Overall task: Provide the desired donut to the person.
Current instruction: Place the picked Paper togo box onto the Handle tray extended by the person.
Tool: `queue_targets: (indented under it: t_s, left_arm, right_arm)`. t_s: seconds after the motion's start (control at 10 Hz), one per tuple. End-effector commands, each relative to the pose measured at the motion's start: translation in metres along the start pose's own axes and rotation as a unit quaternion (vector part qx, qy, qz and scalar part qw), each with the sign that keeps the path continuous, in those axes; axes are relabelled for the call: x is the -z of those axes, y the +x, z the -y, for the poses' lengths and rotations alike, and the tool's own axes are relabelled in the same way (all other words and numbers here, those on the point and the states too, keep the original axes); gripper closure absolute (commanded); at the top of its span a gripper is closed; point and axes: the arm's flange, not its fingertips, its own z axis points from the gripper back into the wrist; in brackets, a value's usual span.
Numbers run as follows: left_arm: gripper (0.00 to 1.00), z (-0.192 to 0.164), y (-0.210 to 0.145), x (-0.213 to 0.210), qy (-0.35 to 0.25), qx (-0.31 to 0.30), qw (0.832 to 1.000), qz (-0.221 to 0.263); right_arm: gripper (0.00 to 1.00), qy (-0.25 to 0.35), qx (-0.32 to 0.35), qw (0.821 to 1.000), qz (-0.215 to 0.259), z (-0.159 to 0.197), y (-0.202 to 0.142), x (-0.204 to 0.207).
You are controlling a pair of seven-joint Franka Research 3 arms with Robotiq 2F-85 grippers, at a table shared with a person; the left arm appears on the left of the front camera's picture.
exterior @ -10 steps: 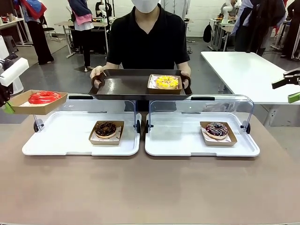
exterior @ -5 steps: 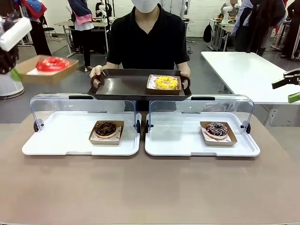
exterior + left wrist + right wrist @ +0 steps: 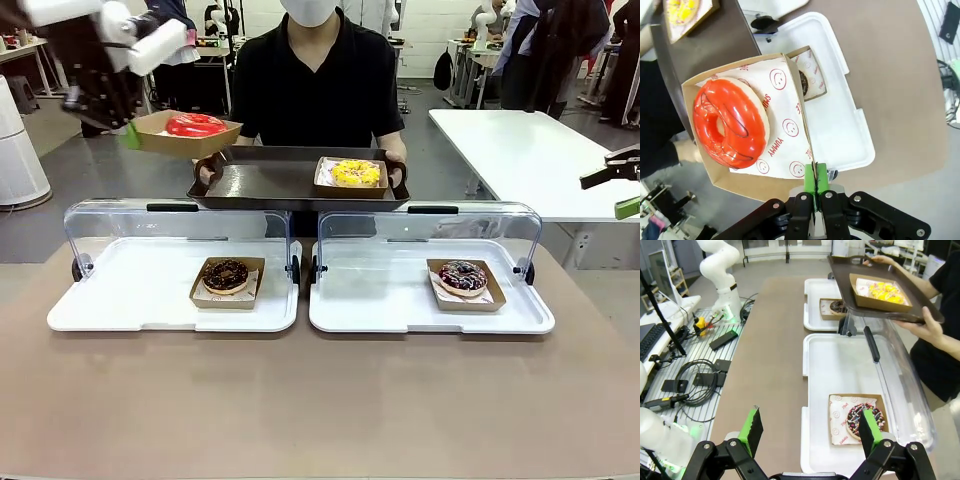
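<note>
Left end effector pinching carton rim, seemingly above tray edge.

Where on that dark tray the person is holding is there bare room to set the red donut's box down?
The dark tray is bare across its left and middle, between the left handle and the yellow donut's box. The right end is crowded by that box. The red donut's box, pinched in the left end effector, hangs over the tray's left corner.
</note>
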Motion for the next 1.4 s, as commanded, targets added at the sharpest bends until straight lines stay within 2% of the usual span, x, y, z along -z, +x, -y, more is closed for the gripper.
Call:
queue_targets:
  t_s: [0.0,0.4,0.7,1.1,1.3]
  left_arm:
    - [0.99,-0.043,0.011,-0.020,-0.057,-0.005,0.998,-0.017]
    - [0.99,-0.107,0.022,0.005,-0.102,-0.025,0.994,-0.025]
    - [0.99,-0.134,0.021,0.047,-0.061,-0.068,0.996,-0.016]
    - [0.99,-0.145,0.022,0.105,-0.028,-0.086,0.996,-0.003]
    - [0.99,-0.147,0.023,0.127,-0.036,-0.091,0.995,-0.005]
  right_arm:
    - [0.00,0.003,0.001,1.000,0.004,-0.001,-0.002,0.001]
    - [0.00,0.003,0.001,1.000,0.004,-0.001,-0.002,0.001]
    - [0.00,0.003,0.001,1.000,0.004,-0.001,-0.002,0.001]
    - [0.00,0.003,0.001,1.000,0.004,-0.001,-0.002,0.001]
    - [0.00,0.003,0.001,1.000,0.004,-0.001,-0.002,0.001]
